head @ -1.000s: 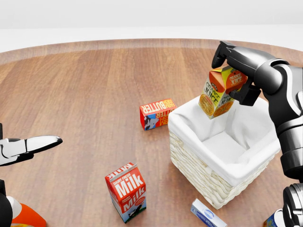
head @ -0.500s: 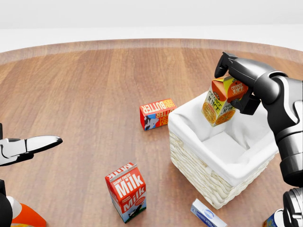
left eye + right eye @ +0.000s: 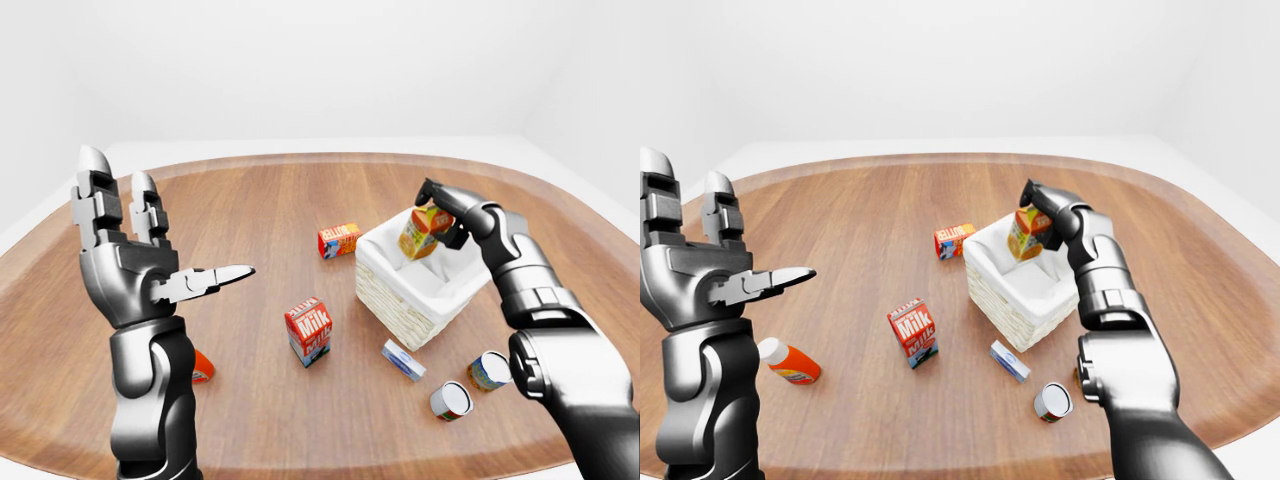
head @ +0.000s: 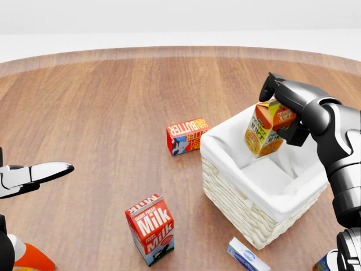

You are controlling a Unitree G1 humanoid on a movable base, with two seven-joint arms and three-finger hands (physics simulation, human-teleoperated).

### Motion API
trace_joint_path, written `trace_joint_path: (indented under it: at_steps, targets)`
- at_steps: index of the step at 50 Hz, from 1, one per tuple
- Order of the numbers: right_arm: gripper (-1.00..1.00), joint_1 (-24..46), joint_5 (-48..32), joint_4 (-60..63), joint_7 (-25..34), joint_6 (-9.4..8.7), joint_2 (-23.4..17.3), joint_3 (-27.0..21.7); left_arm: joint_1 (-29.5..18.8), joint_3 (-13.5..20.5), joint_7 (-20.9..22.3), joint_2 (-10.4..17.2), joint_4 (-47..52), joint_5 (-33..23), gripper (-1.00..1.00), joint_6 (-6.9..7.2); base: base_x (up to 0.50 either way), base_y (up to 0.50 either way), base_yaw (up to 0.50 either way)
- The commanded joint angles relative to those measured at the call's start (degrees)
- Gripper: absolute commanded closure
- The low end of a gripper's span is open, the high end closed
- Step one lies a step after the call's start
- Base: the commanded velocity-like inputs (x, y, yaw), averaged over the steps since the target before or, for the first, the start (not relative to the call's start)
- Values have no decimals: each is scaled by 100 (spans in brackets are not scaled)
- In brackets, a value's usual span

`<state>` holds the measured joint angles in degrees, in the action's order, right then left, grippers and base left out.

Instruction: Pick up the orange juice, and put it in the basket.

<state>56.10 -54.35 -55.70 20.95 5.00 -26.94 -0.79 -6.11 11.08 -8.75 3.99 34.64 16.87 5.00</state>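
Wooden table [image 4: 101,101] bears basket [image 4: 237,197], milk carton [image 4: 150,228], butter box [image 4: 187,135], cans [image 3: 470,385].

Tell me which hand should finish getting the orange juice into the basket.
The right hand. Its fingers are closed round the orange juice, which hangs tilted over the basket opening. The left hand is open, raised far off at the view's left, holding nothing.

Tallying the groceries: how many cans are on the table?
2. Both show in the left-eye view at lower right: one can below the basket, and a second can lying just down-left of it. The arms could hide others.
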Motion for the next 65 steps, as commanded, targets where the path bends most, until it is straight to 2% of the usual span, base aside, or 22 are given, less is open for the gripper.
trace_joint_path:
  at_steps: [1, 8, 43, 65]
  targets:
    - [100, 129, -594, -348, -550, 0, -13, -47, 16, -1, -15, -11, 43, 5, -100, 0, 0, 0, 0]
    - [100, 198, -722, -659, -897, 0, -8, 28, 15, -7, -12, -11, 29, -3, -100, 0, 0, 0, 0]
    - [100, 28, -684, -1223, -1454, 0, 193, 154, 12, -15, -30, -14, 35, -1, -100, 0, 0, 0, 0]
    - [100, -53, -691, -1564, -2014, 0, 263, 209, 15, -15, -28, -17, 21, -6, -100, 0, 0, 0, 0]
